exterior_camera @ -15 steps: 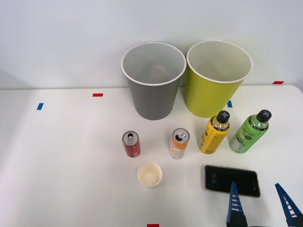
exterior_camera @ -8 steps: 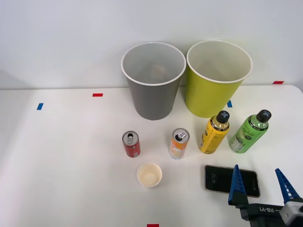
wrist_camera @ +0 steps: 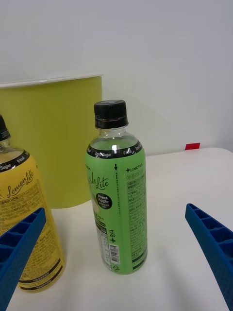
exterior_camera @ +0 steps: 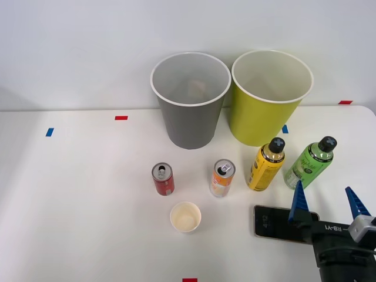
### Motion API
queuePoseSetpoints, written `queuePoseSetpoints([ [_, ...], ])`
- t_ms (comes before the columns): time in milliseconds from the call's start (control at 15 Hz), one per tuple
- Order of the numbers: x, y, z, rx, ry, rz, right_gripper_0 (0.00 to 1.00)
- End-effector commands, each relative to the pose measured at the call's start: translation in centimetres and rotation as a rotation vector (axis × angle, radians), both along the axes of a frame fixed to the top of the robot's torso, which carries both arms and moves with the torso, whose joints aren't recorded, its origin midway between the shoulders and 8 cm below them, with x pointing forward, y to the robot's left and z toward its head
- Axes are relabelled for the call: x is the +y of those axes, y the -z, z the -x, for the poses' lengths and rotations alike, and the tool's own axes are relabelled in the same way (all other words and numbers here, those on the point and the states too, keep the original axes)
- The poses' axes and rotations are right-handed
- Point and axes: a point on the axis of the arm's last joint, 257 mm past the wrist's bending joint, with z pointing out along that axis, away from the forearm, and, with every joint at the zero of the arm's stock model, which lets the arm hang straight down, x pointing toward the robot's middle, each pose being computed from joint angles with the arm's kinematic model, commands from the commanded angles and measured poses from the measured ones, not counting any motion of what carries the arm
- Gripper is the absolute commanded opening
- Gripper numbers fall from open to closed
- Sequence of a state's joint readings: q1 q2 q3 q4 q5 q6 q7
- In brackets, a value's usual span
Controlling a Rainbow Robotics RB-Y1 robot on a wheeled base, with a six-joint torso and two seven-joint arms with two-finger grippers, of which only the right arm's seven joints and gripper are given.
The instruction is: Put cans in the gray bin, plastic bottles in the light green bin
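Advanced over the past second toward the green bottle (exterior_camera: pixel 309 164), fingers (exterior_camera: pixel 298 202) spread wide, empty; grasp looks imminent.

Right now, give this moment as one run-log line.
right gripper: open, nearing green bottle | cans, bottles: upright on table | gray bin, light green bin: nothing sorted

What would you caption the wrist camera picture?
Open right gripper faces the upright green bottle, yellow bottle and light green bin beside it.
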State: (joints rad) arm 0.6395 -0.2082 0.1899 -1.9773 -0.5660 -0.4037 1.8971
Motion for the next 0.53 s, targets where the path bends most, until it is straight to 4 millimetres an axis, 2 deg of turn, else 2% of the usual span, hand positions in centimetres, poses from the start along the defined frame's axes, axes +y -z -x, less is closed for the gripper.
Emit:
queuePoseSetpoints([
  [67,-0.4,0.0,-1.0,0.011,0.002,-0.01,1.0],
  [400,0.0,-0.9,-4.2,0.025,-0.021,-0.039,1.0],
  [533,-0.5,-1.1,-4.5,0.025,-0.016,-0.04,1.0],
])
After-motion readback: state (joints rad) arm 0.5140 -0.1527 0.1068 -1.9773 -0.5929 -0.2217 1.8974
